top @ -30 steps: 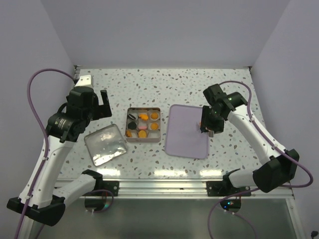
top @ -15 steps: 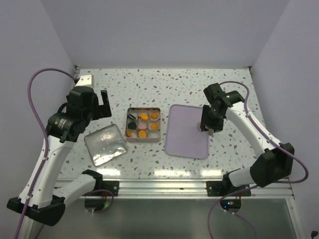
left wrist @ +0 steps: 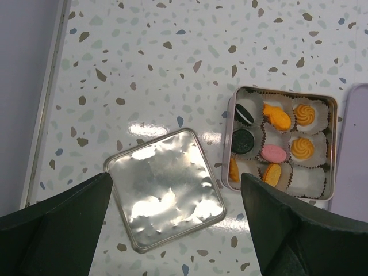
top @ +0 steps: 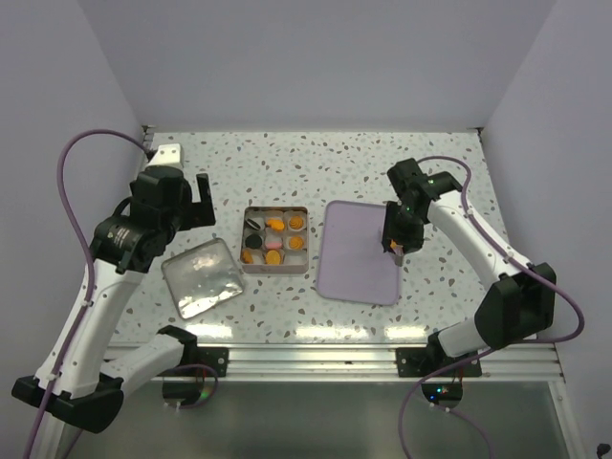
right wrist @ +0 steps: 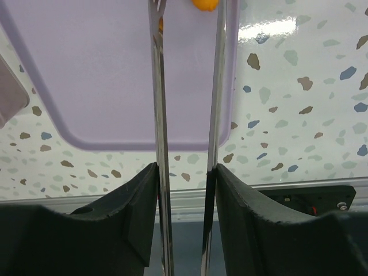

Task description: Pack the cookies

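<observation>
An open square tin (top: 275, 207) holds the cookies (top: 275, 241) in white paper cups: several orange, two black, one pink. They also show in the left wrist view (left wrist: 273, 153) inside the tin (left wrist: 282, 90). My left gripper (top: 196, 203) is open and empty, high above the lid and the tin (left wrist: 172, 230). My right gripper (top: 395, 243) is shut on metal tongs (right wrist: 158, 86) over the right edge of the purple mat (top: 349, 258). One orange cookie (right wrist: 204, 3) sits by the tong tips at the frame's top edge; I cannot tell if the tongs grip it.
The tin's shiny lid (top: 201, 277) lies flat left of the tin on the speckled table, also in the left wrist view (left wrist: 164, 187). The purple mat (right wrist: 86, 75) lies right of the tin. The table's front rail (top: 316, 359) runs along the near edge.
My right wrist has shifted slightly over the mat's right edge with the tongs still held. The left arm has barely moved.
</observation>
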`<action>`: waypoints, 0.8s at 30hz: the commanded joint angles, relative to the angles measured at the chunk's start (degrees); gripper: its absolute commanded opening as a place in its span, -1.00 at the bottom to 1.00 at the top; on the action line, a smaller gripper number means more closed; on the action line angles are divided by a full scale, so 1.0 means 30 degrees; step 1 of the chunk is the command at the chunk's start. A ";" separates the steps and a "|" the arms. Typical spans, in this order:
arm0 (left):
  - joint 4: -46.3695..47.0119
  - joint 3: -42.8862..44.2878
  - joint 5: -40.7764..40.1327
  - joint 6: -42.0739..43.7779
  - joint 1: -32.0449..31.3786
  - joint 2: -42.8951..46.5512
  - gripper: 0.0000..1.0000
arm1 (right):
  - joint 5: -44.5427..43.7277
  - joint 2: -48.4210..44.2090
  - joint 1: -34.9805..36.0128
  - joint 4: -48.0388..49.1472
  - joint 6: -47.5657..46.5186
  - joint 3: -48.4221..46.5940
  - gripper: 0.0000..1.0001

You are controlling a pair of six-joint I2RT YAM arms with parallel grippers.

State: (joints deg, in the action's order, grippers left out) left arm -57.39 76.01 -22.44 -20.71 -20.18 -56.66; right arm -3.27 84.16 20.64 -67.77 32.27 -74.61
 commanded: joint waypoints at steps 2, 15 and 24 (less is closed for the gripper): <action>0.0906 0.0123 -0.0870 0.0663 -0.0420 -0.0096 1.00 | 0.0619 -0.0220 -0.0114 0.0177 -0.0269 -0.0181 -0.12; 0.0935 0.0065 -0.1105 0.0780 -0.1211 -0.0359 1.00 | 0.1646 -0.1774 -0.0114 0.0090 -0.0005 0.1755 -0.31; 0.0789 0.0211 -0.1223 0.0663 -0.1270 -0.0360 1.00 | 0.2259 -0.1247 -0.0114 -0.1902 -0.0357 -0.2577 -0.36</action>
State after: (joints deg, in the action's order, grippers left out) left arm -56.86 76.01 -24.71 -19.86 -23.70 -58.06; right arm 1.28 81.03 20.56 -71.31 32.25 -76.23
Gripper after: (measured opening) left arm 0.997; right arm 0.362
